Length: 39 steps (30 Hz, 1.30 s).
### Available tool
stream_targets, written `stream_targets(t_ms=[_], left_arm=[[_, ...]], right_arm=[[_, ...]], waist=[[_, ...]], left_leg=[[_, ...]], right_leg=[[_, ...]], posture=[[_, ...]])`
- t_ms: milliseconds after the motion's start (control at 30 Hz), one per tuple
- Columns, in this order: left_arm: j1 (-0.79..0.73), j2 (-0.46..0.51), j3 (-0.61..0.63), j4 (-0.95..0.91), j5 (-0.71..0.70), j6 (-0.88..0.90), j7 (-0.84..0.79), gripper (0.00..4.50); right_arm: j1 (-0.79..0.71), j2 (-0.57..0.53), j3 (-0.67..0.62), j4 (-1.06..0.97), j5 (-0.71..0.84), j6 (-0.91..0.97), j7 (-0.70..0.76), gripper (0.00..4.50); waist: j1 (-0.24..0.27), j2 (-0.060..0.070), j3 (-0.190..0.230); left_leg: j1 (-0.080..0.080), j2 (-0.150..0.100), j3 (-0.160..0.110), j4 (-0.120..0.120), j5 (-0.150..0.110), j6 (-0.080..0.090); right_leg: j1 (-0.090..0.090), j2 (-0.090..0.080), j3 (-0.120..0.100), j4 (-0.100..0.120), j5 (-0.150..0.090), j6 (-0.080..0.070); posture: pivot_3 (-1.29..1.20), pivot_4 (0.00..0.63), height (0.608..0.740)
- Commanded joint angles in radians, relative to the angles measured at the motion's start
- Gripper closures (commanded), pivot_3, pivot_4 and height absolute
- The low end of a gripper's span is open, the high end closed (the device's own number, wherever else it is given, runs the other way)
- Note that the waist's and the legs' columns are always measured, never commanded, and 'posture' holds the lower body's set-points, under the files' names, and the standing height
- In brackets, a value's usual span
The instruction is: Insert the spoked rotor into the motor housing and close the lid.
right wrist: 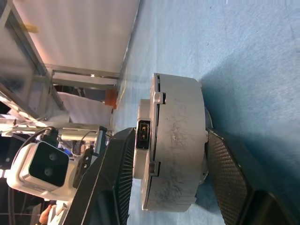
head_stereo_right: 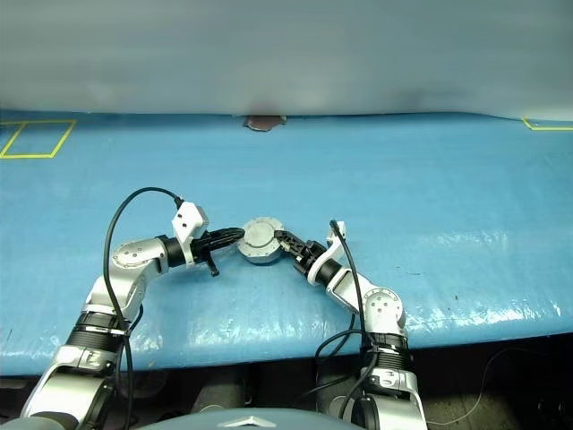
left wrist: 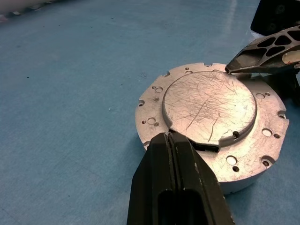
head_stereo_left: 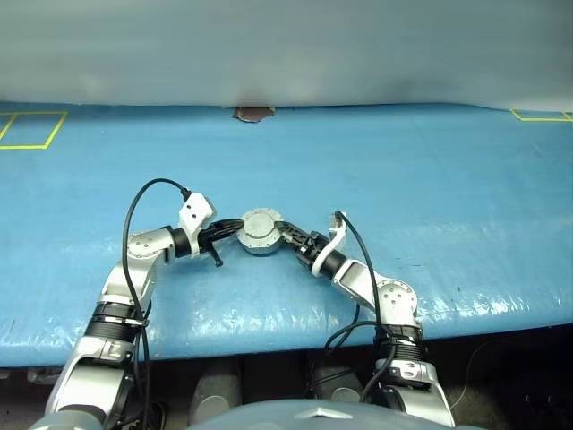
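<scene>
Since the lid (left wrist: 209,106) already sits flat on the motor housing (left wrist: 255,157) mid-table, this looks like final seating: right gripper (right wrist: 166,154) straddles it top-and-bottom, left gripper (left wrist: 171,140) pinched closed at its edge. Next: squeeze evenly.

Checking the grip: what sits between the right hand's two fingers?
The closed motor housing, lid on, stands edge-on between the right hand's fingers in the right wrist view.

The motor housing (head_stereo_left: 260,232) sits lid-closed on the blue tabletop (head_stereo_left: 430,215). The left pincer (head_stereo_left: 227,228) and right pincer (head_stereo_left: 288,235) flank it.
</scene>
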Motion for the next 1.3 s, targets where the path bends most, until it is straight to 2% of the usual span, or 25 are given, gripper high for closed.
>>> stream_targets(t_ms=[33, 100, 233, 533, 667, 767, 900, 1033, 1300], left_arm=[[0.006, 0.001, -0.019, 0.015, 0.019, 0.003, -0.001, 4.5], [0.005, 0.001, -0.02, 0.016, 0.02, 0.0, -0.001, 4.5], [0.005, 0.002, -0.02, 0.017, 0.02, 0.0, -0.001, 4.5], [-0.002, -0.012, 0.016, 0.023, -0.001, -0.001, 0.033, 4.5], [-0.046, -0.118, 0.2, 0.0, -0.214, 0.065, 0.113, 4.5], [-0.052, -0.141, 0.264, -0.026, -0.3, 0.128, 0.127, 4.5], [-0.045, -0.139, 0.317, -0.026, -0.423, 0.266, 0.099, 4.5], [-0.022, -0.167, 0.363, -0.029, -0.533, 0.377, 0.118, 3.6], [0.037, -0.238, 0.384, -0.076, -0.676, 0.536, 0.142, 0.87]], right_arm=[[0.014, 0.068, 0.006, -0.023, 0.022, -0.011, -0.004, 2.11], [0.015, 0.065, 0.012, -0.018, 0.009, -0.011, -0.016, 2.29], [0.016, 0.05, 0.033, -0.003, -0.034, -0.016, -0.029, 3.25], [0.015, 0.069, 0.008, -0.011, 0.021, -0.011, -0.018, 3.27], [0.009, 0.109, -0.072, -0.043, 0.145, -0.04, -0.037, 3.27], [0.001, 0.114, -0.088, -0.066, 0.187, -0.046, -0.05, 3.27], [-0.025, 0.124, -0.102, -0.106, 0.236, -0.081, -0.092, 3.27], [-0.059, 0.128, -0.096, -0.166, 0.287, -0.114, -0.146, 3.27], [-0.103, 0.099, -0.038, -0.258, 0.344, -0.141, -0.187, 3.27]], waist=[[0.0, 0.0, 0.0], [0.0, 0.0, 0.0], [0.001, 0.0, 0.0], [0.001, 0.0, 0.0], [0.005, 0.0, 0.002], [0.002, 0.0, 0.004], [-0.005, 0.002, 0.005], [-0.006, 0.003, 0.007], [-0.005, 0.003, 0.007]], left_leg=[[0.0, 0.0, 0.0, 0.0, 0.0, 0.0], [0.0, 0.0, 0.0, 0.0, 0.0, 0.0], [0.001, 0.0, 0.0, 0.0, 0.0, 0.0], [0.001, 0.0, 0.0, 0.001, 0.0, 0.0], [-0.002, 0.0, 0.0, 0.001, 0.0, 0.0], [-0.006, 0.0, -0.002, 0.003, 0.0, 0.0], [-0.006, 0.0, -0.001, 0.002, 0.0, 0.001], [-0.007, 0.0, -0.002, 0.002, 0.0, 0.001], [-0.008, 0.0, -0.003, 0.003, 0.0, 0.001]], right_leg=[[0.0, 0.0, 0.0, 0.0, 0.0, 0.0], [0.0, 0.0, 0.0, 0.0, 0.0, 0.0], [0.001, 0.0, 0.0, 0.0, 0.0, 0.0], [0.001, 0.0, 0.0, 0.0, 0.0, 0.0], [-0.001, 0.0, 0.0, 0.0, 0.001, 0.001], [-0.003, 0.0, -0.001, -0.001, 0.004, 0.007], [-0.004, 0.001, 0.0, -0.001, 0.005, 0.008], [-0.004, 0.001, 0.0, -0.001, 0.005, 0.008], [-0.004, 0.001, -0.001, -0.001, 0.005, 0.007]], posture=[[0.0, 0.15, 0.74], [0.0, 0.15, 0.74], [0.0, 0.15, 0.74], [0.0, 0.15, 0.74], [0.0, 0.15, 0.74], [0.0, 0.15, 0.74], [0.0, 0.15, 0.74], [0.0, 0.15, 0.74], [0.0, 0.15, 0.74]])
